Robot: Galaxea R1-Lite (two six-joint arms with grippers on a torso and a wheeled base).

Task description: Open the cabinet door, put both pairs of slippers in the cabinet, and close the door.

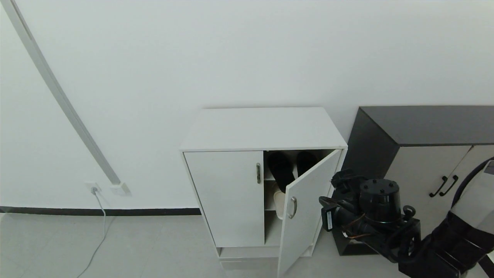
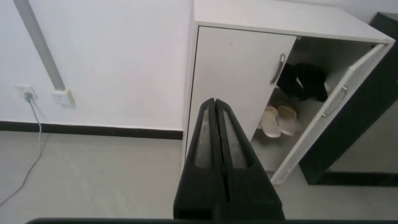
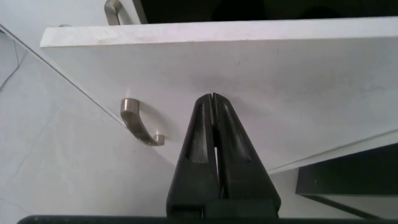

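While the right door (image 1: 305, 208) of the white cabinet (image 1: 262, 129) stood partly open, black slippers (image 1: 281, 170) lay on its upper shelf. Pale slippers (image 1: 278, 200) lay on the shelf below, half hidden behind the door's edge. The right gripper (image 3: 213, 96), fingers pressed together, pointed at the door's outer face near its handle (image 3: 140, 121); whether it touched was unclear. The left gripper (image 2: 215, 102), likewise clenched on nothing, hung well apart, nearer and left of the cabinet.

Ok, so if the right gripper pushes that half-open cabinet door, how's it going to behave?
The door looks like a flat, stiff panel hinged at one edge, so it should swing rather than flex. It seems thin, so probably light. Its face looks smooth, so the shut right gripper near it might slide.
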